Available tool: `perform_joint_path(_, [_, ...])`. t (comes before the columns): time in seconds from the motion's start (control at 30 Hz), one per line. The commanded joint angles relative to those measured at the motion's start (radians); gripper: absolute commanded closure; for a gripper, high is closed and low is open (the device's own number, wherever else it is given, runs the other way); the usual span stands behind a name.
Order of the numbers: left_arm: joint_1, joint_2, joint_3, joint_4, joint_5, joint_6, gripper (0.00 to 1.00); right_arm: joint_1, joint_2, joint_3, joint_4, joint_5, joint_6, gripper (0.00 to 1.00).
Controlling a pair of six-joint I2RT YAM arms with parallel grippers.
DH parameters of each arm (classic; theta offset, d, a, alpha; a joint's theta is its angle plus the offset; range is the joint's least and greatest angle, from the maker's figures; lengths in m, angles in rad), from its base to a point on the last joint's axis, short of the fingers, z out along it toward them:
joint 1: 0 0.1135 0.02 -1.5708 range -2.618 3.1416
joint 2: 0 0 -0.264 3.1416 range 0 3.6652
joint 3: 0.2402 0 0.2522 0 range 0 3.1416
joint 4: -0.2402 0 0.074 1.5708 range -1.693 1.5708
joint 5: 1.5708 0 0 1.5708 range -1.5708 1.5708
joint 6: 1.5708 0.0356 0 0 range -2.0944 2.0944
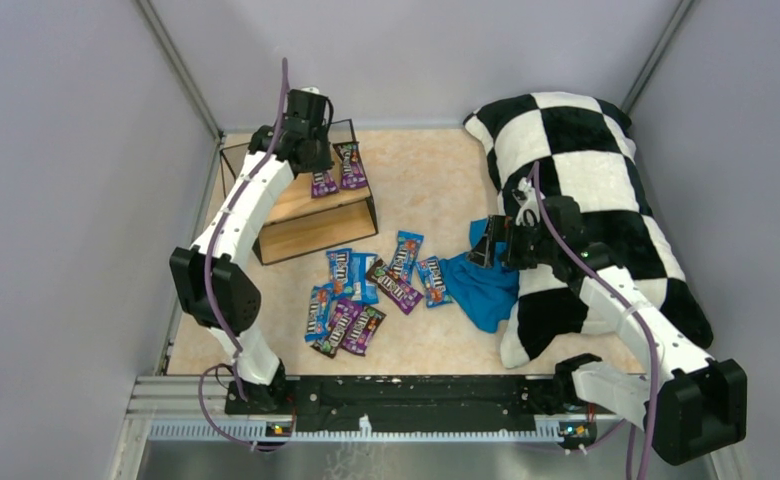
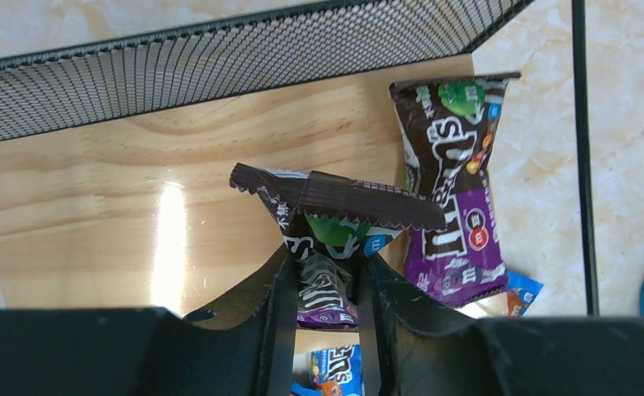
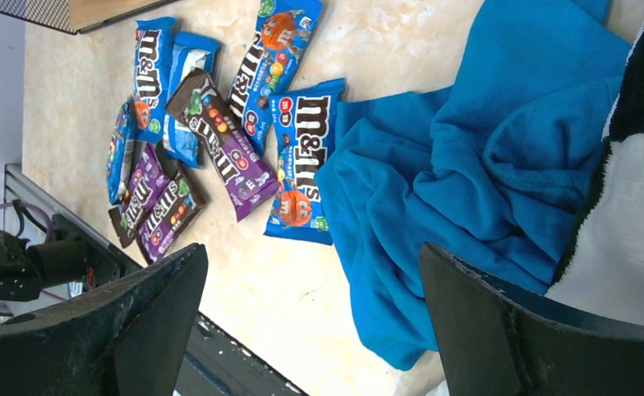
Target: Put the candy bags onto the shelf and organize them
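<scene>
My left gripper point(image 1: 311, 160) point(image 2: 325, 289) hovers over the shelf point(image 1: 301, 215), shut on a dark brown and purple candy bag point(image 2: 335, 214) that it holds upright just above the top wooden board point(image 2: 96, 214). A second purple candy bag point(image 2: 455, 181) point(image 1: 351, 165) lies flat at the board's right edge. Several blue and purple candy bags point(image 1: 366, 290) point(image 3: 228, 140) lie scattered on the table in front of the shelf. Off to the right my right gripper point(image 1: 491, 243) point(image 3: 314, 313) stands open and empty, over the edge of the blue cloth point(image 3: 484, 165).
The blue cloth point(image 1: 486, 285) lies crumpled against a big black-and-white checkered pillow point(image 1: 586, 180) point(image 3: 624, 223) on the right. A black mesh rail point(image 2: 220, 58) borders the shelf's top board. Grey walls close in the table on three sides.
</scene>
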Motion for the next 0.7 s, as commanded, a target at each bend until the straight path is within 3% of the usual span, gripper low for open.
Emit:
perform_joint_path(0.0, [0.001,0.042,0.08,-0.005,-0.002,-0.036,0.64,0.008,0.009,0.007,0.048,-0.003,-0.017,0.01])
perform_joint_path(0.27, [0.002,0.064,0.087,0.0,0.001,-0.032,0.6,0.008,0.012,0.004,0.049,0.0,-0.021,0.01])
perform_joint_path(0.67, [0.002,0.044,0.096,-0.01,0.014,-0.024,0.39,0.008,0.025,0.002,0.06,0.001,-0.021,0.01])
